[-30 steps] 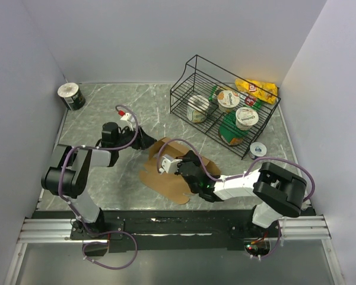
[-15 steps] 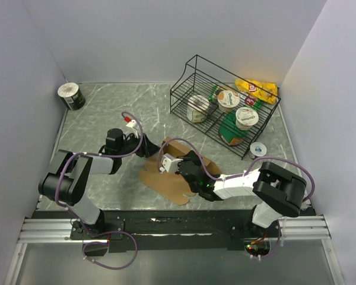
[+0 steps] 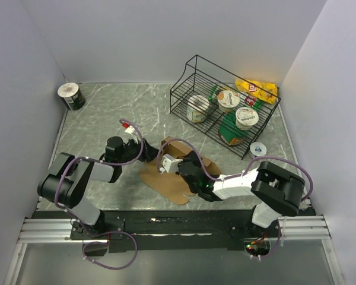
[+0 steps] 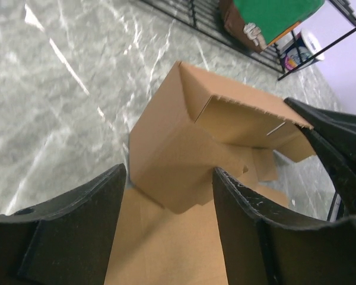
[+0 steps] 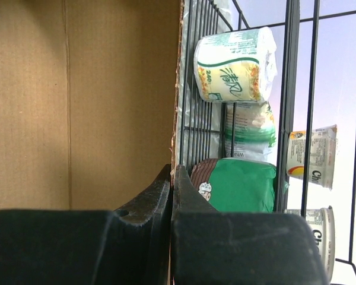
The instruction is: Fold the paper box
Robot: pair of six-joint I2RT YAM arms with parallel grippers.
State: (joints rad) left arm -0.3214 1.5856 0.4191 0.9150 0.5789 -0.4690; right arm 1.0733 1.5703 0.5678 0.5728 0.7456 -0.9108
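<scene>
Your paper box (image 3: 169, 178) lay near the middle of the marble table (image 3: 107, 113), just ahead of the two arm bases. It was partly folded: a flat brown sheet on the surface, with one wall raised at its 12 o'clock end.

Your left gripper (image 3: 141, 154) sat at the box's 9 o'clock side, low over the table. The left wrist view showed its jaws standing apart, with the raised corner of the box (image 4: 178, 142) between the fingertips (image 4: 115, 178). Whether either pad pressed the card could not be made out.

Your right gripper (image 3: 179, 161) reached over the sheet from 4 o'clock with its jaws closed. In the right wrist view its fingers (image 5: 154, 196) met on the thin edge of an upright cardboard panel (image 5: 77, 89), so it was pinching a wall of the box. From the left wrist camera, those black fingers (image 4: 338, 148) showed at 3 o'clock of the raised wall, touching its corner.

The black wire basket (image 3: 237, 71) stood at 1 o'clock from the box, holding cups (image 3: 247, 117) and a green packet (image 3: 231, 127). A yellow bag (image 3: 258, 90) lay at the basket's far right end. A small white tub (image 3: 258, 149) sat on the table at the basket's 5 o'clock, just beside it. A dark cylinder with a pale end (image 3: 71, 96) lay in the far left corner, at 10 o'clock and well apart from the box.
</scene>
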